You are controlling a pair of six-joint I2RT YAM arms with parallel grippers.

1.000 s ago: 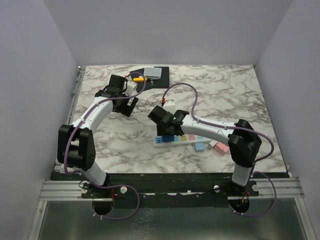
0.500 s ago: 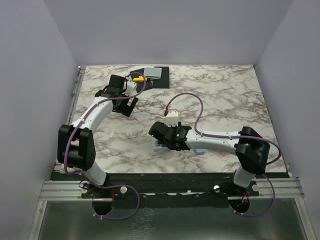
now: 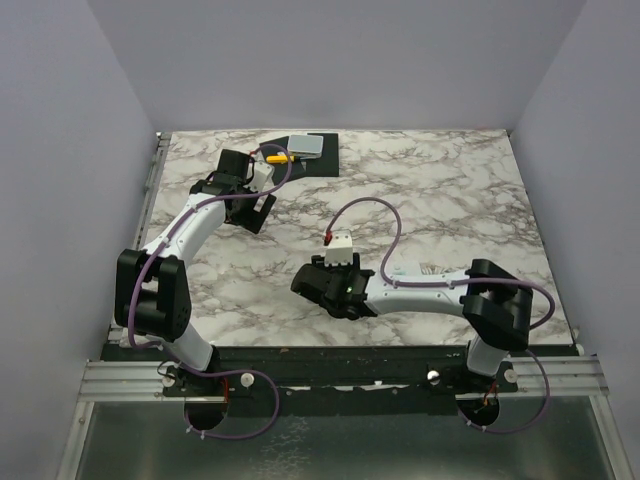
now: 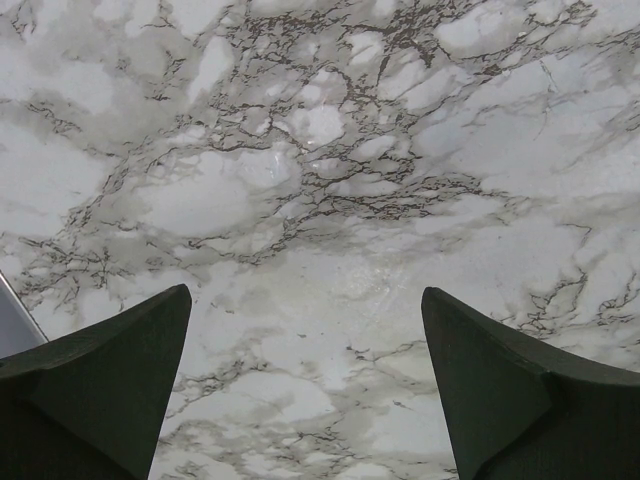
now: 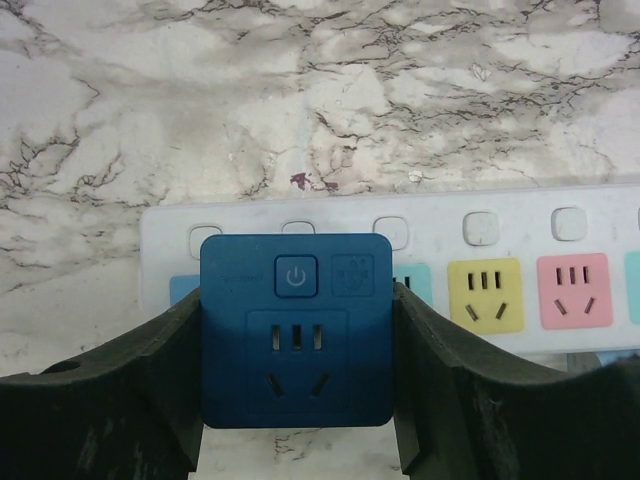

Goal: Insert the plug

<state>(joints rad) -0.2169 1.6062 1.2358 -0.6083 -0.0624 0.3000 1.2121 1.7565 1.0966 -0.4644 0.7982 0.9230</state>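
Observation:
My right gripper (image 5: 297,300) is shut on a square blue plug (image 5: 296,330), its fingers pressing the plug's left and right sides. The plug's face shows a power button and a socket. It sits over the left end of a white power strip (image 5: 520,215), covering a light blue outlet and part of a teal one; whether its pins are in, I cannot tell. Yellow (image 5: 485,290) and pink (image 5: 573,290) outlets lie free to the right. In the top view the right gripper (image 3: 335,285) hides the strip. My left gripper (image 4: 303,292) stands open over bare marble, far back left (image 3: 250,205).
A black mat at the table's back edge carries a grey flat device (image 3: 307,146) and a small yellow part (image 3: 280,157), just behind the left gripper. The table's near edge (image 3: 330,350) runs close in front of the right gripper. Purple cables loop off both arms.
The right arm has swung toward the near edge and lowered with the plug, now covering the power strip in the top view. The left arm has not moved.

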